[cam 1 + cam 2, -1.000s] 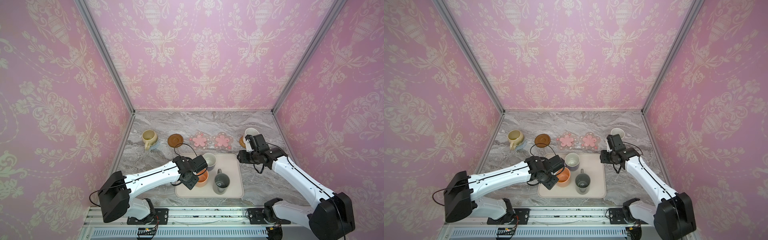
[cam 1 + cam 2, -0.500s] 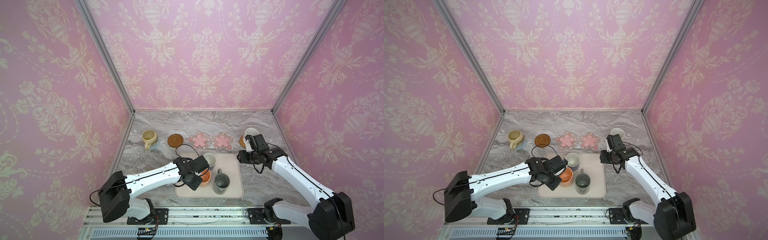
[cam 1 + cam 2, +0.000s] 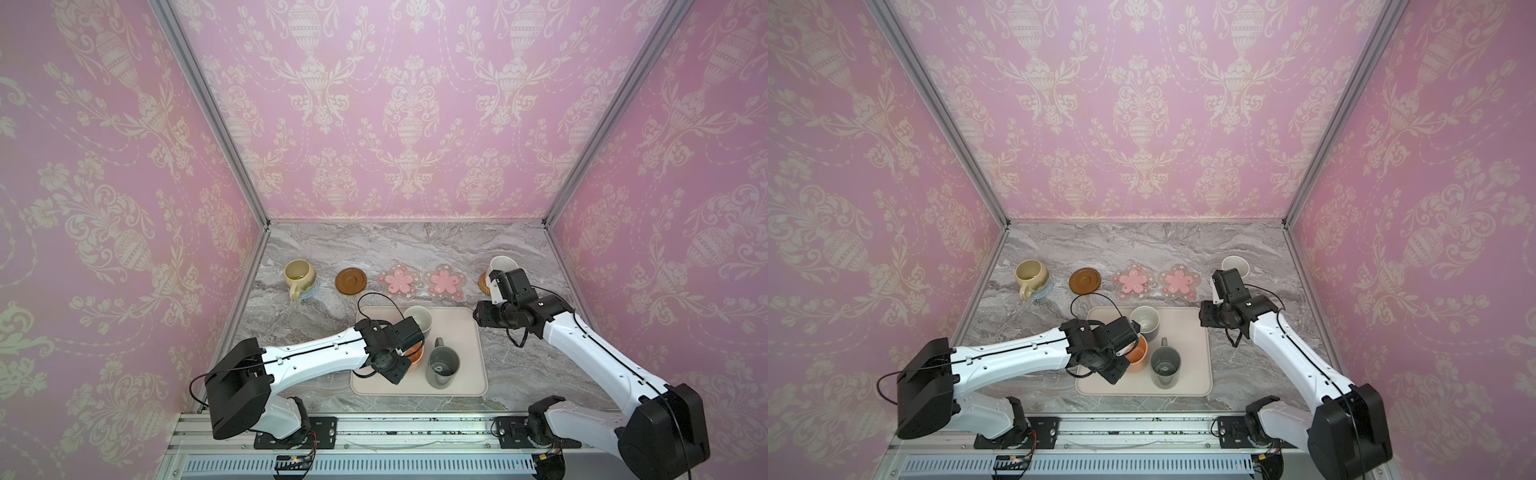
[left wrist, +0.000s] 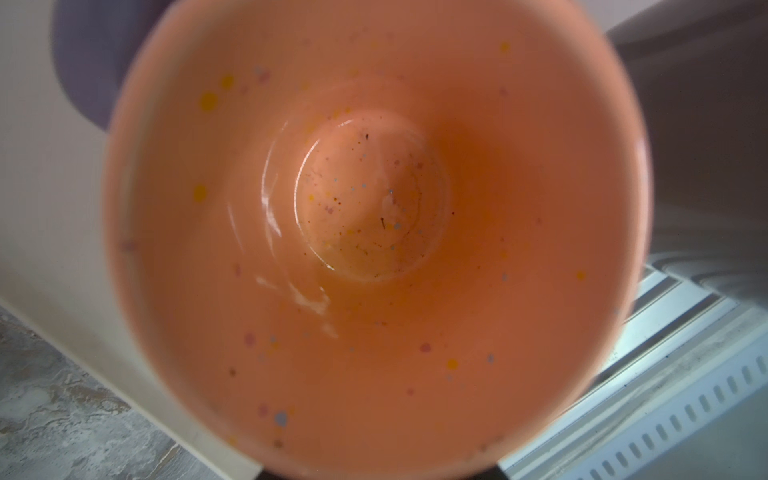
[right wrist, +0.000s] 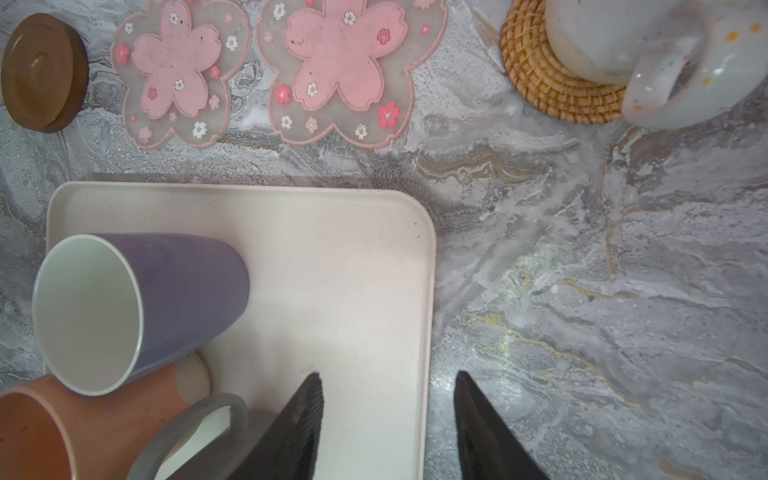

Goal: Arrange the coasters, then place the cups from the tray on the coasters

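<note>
L claw (image 3: 405,348) over peach cup (image 4: 374,228), grip can't tell; R claw (image 5: 388,415) spread, empty; brown coaster (image 3: 351,281) at cup's 11 o'clock.

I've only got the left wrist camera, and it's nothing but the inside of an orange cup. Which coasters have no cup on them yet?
Observer: Three are bare: the dark brown coaster, a pink flower coaster and a second pink flower coaster.
Operator: What else stands on the tray?
Observer: Beside your peach cup, the lavender cup and the dark grey cup stand upright on the tray.
Operator: And the right gripper?
Observer: The right gripper is open and empty, over the tray's side edge.
</note>
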`<action>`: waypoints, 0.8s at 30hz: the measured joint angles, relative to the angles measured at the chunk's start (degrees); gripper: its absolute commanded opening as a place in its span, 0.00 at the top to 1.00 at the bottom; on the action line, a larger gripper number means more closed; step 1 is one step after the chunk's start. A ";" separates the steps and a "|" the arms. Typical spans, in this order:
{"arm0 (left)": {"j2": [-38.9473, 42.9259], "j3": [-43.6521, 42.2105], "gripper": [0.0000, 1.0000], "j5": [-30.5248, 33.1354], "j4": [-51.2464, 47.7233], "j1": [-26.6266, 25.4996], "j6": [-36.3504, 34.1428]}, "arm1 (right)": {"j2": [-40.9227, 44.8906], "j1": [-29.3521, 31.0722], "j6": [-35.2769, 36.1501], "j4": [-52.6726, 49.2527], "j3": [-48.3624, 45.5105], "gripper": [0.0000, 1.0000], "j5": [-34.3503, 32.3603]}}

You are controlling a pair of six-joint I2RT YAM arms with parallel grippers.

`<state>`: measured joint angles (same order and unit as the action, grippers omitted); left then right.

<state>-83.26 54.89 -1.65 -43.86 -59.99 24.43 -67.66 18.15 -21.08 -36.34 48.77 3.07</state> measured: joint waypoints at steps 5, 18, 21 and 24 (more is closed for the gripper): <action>-0.09 0.00 0.71 0.44 0.79 -0.22 1.09 | 0.00 0.00 0.00 0.02 0.00 0.47 0.00; 0.11 -0.37 0.88 2.38 0.98 -0.55 2.29 | 0.00 0.37 -0.17 0.02 0.00 0.46 0.13; 0.50 -0.74 0.91 2.45 1.14 -0.52 2.29 | 0.00 0.39 -0.20 0.02 0.00 0.46 0.13; 0.90 -0.96 0.95 2.67 1.01 -0.52 2.29 | 0.00 0.50 -0.26 0.02 0.00 0.46 0.13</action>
<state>-82.37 53.93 1.02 -42.85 -60.51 26.72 -67.66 18.65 -21.34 -36.32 48.77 3.20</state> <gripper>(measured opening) 0.212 0.534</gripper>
